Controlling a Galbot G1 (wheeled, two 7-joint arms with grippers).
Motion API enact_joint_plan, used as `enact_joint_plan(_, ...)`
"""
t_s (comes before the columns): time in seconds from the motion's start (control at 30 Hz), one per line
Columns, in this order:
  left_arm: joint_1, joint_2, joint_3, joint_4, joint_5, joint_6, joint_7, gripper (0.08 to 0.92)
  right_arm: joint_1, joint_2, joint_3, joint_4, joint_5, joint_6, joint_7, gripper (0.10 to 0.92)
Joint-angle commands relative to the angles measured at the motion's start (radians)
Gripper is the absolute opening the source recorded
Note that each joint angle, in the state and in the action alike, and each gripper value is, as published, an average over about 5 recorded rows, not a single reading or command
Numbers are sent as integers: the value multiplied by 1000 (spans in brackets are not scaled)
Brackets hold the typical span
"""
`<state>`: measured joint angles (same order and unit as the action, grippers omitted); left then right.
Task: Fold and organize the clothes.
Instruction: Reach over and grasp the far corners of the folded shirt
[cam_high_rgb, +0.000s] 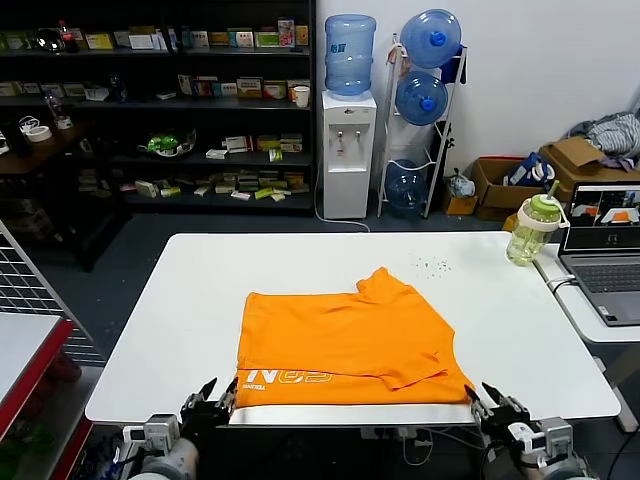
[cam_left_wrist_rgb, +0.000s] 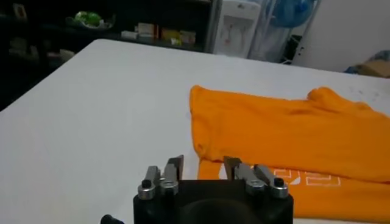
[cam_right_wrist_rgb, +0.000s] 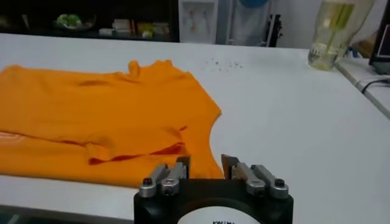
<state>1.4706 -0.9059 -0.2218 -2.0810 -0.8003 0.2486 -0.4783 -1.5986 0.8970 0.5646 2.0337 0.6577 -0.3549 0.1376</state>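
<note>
- The white table (cam_high_rgb: 200, 300) holds the folded orange T-shirt (cam_high_rgb: 345, 340) at its near edge.
- The left gripper (cam_high_rgb: 212, 397) is moving, fingers apart, by one near shirt corner.
- The right gripper (cam_high_rgb: 497, 404), also spread, is moving by the other.
- Only the left wrist view shows the white letters (cam_left_wrist_rgb: 308, 178) up close.

- T-shirt (cam_high_rgb: 345, 340): soft matt orange cloth, lightly creased, white printed lettering.
- Desk (cam_high_rgb: 200, 300): smooth white top, faint sheen.
- Left pincer (cam_left_wrist_rgb: 202, 168): dark matt fingers, bare metal screws and brackets.
- Right pincer (cam_right_wrist_rgb: 205, 163): same finish.
- Bottle (cam_high_rgb: 530, 228): translucent glossy plastic.
</note>
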Motion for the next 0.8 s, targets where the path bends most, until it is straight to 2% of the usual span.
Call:
enact_joint_plan(0.03, -293, -10, 28, 132, -22, -44, 91, 618, 535, 9, -198, -197, 49, 13, 3, 588)
enact_joint_plan(0.23, -617, -108, 108, 531, -15, -73, 212, 781, 905, 132, -428, -523, 75, -29, -1, 757)
enact_joint_plan(0.4, -759, -148, 184, 735, -36, -47, 274, 821, 1040, 217, -522, -751, 35, -37, -46, 818)
enact_joint_plan(0.57, -817, -159, 236, 807, -72, 29, 261, 823, 1091, 270, -556, -906, 0, -44, -105, 823)
enact_joint_plan(0.8, -823, -158, 265, 812, -80, 78, 249, 823, 1119, 334, -560, -1037, -44, -63, -129, 823)
